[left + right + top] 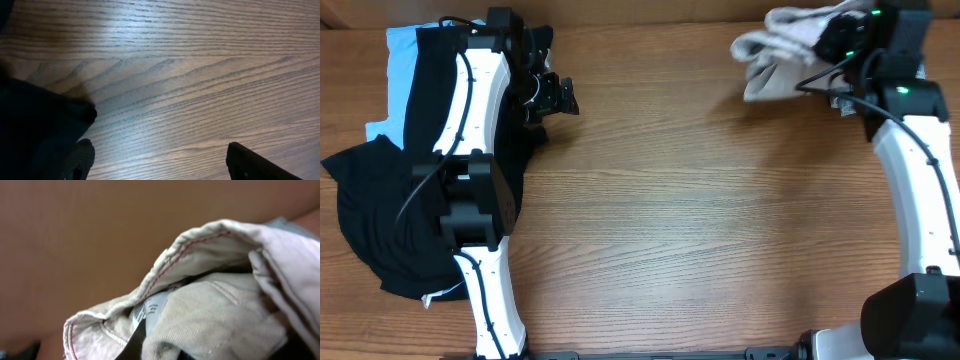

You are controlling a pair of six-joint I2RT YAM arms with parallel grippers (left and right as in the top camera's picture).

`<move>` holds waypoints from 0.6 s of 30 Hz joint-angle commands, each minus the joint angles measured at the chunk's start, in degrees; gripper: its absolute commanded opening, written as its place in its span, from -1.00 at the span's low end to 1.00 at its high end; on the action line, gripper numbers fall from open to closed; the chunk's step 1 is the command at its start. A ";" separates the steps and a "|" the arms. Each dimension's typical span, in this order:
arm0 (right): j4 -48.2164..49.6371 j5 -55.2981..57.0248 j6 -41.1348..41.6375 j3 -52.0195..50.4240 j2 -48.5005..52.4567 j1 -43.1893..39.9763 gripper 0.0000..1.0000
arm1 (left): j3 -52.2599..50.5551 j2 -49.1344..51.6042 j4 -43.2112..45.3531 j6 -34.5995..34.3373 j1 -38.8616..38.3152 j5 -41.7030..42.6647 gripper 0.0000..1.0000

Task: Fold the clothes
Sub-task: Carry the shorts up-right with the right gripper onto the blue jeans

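By the wooden tabletop's (700, 220) left edge lies a crumpled black garment (370, 205), a light blue garment (400, 55) beyond. The left gripper (161, 166) gapes wide, empty. At the far right corner the right gripper (832, 50) pinches bunched light beige cotton shorts (775, 55), trailing leftward; their white label (150, 307) is unreadable.

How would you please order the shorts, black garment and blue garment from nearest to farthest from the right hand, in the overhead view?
1. Shorts, held by the right hand, top right.
2. Black garment, left side, beneath the left arm.
3. Blue garment, far top-left corner.
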 commanded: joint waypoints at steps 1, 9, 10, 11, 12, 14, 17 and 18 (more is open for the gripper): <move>6.84 -1.77 -1.20 2.56 -2.12 -3.06 -0.92 | 0.85 -0.02 0.39 1.05 -0.39 -0.37 0.75; 28.55 -1.99 -0.96 2.56 1.73 -6.69 -0.92 | 0.85 -0.02 1.60 0.63 -0.39 -0.37 0.75; 31.76 -1.97 -0.98 2.56 3.26 -6.99 -0.92 | 0.85 -0.02 1.86 0.55 -0.39 -0.35 0.75; 33.92 -1.95 -1.01 2.56 4.33 -7.17 -0.92 | 0.85 -0.02 2.10 0.35 -0.39 -0.35 0.75; 37.73 -1.75 -1.01 2.56 6.19 -7.52 -0.92 | 0.85 -0.02 2.34 0.20 -0.39 -0.35 0.75; 45.97 -0.79 -0.98 2.56 9.92 -8.31 -0.92 | 0.85 -0.02 2.62 0.20 -0.39 -0.35 0.74; 57.68 2.01 -0.96 2.67 15.47 -9.22 -0.92 | 0.85 -0.02 3.08 0.20 -0.39 -0.35 0.75; 60.72 2.80 -0.98 2.93 17.66 -9.55 -0.92 | 0.85 -0.02 3.28 0.20 -0.39 -0.35 0.74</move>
